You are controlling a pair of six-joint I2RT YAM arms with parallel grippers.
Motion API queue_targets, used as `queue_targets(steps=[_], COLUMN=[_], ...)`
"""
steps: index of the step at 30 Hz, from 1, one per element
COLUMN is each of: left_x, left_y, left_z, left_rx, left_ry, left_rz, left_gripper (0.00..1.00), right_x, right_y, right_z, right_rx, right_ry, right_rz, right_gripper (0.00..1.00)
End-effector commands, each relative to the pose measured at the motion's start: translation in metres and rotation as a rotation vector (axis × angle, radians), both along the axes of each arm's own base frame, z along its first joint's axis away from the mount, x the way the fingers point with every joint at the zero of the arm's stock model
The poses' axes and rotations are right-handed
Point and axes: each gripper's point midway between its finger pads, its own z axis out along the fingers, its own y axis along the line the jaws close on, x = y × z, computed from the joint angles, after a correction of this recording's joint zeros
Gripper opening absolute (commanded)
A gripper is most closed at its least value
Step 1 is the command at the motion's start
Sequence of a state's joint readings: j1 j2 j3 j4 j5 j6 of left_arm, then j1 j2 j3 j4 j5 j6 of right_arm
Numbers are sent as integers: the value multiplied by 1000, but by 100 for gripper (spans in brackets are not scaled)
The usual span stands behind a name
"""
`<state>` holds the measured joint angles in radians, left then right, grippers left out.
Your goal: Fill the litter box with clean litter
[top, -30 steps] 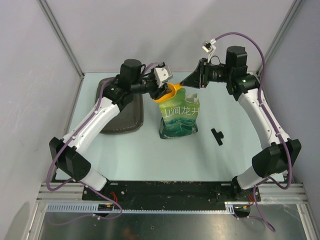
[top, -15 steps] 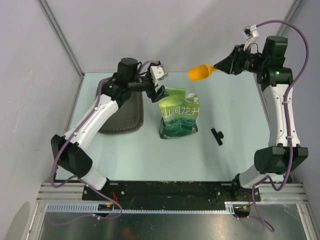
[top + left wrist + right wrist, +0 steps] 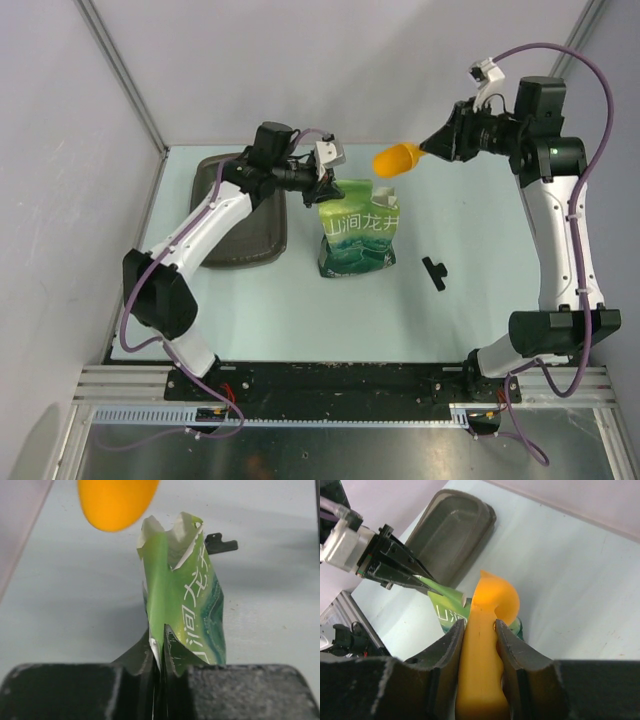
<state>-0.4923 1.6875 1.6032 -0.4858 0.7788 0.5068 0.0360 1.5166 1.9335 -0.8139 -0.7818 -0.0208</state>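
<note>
The litter box (image 3: 252,243), a dark shallow tray, lies at the left under my left arm and shows in the right wrist view too (image 3: 451,534). A green pouch (image 3: 360,235) stands in the middle with its top torn open. My left gripper (image 3: 325,182) is shut on the pouch's upper left edge (image 3: 185,595), with the foil pinched between its fingers (image 3: 159,650). My right gripper (image 3: 446,144) is shut on the handle of an orange scoop (image 3: 397,158), held in the air up and right of the pouch (image 3: 487,630). No clean litter shows; the pouch's inside is hidden.
A small black clip (image 3: 434,272) lies on the table right of the pouch, also seen past it in the left wrist view (image 3: 221,543). Grey walls enclose the table at the back and both sides.
My right arm took the scoop away from my left gripper above the pouch and swung it up to the right. My left gripper shut on the pouch's top edge.
</note>
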Motion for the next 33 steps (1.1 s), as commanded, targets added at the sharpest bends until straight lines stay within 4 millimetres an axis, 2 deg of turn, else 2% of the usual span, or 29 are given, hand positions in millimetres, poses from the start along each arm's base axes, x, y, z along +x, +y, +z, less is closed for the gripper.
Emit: queue_targets(steps=[1, 2, 7, 15, 22, 23, 25, 26, 28, 29, 31, 32, 33], left_x=[-23, -25, -38, -42, -51, -55, -59, -62, -64, -65, -67, -67, -66], left_y=[-8, -7, -2, 1, -5, -7, -7, -7, -6, -6, -3, -2, -2], left_z=[35, 36, 45, 38, 48, 47, 50, 48, 54, 49, 58, 56, 60], left_rx=[-85, -89, -100, -85, -91, -90, -92, -89, -102, -96, -127, -131, -146], left_ry=[5, 14, 25, 43, 27, 33, 29, 36, 31, 38, 16, 28, 17], left_rz=[-87, -85, -69, -42, -49, -55, -46, -42, -14, -2, 21, 43, 49], left_gripper=[3, 0, 0, 0, 0, 0, 0, 0, 0, 0, 0, 0, 0], right_x=[-13, -16, -31, -45, -53, -56, -55, -48, -38, -30, -24, -22, -19], right_y=[5, 6, 3, 1, 14, 20, 22, 18, 14, 7, 14, 24, 30], right_z=[-2, -4, -15, -6, -47, -53, -62, -70, -73, -71, -68, -67, -72], right_rx=[-61, -65, -114, -121, -226, -235, -260, -315, -340, -360, -331, -306, -294], right_ry=[12, 21, 50, 52, 135, 150, 169, 167, 176, 163, 166, 164, 184], right_rz=[5, 4, 14, -19, 4, 19, -8, -77, -169, -230, -221, -187, -185], right_gripper=[0, 0, 0, 0, 0, 0, 0, 0, 0, 0, 0, 0, 0])
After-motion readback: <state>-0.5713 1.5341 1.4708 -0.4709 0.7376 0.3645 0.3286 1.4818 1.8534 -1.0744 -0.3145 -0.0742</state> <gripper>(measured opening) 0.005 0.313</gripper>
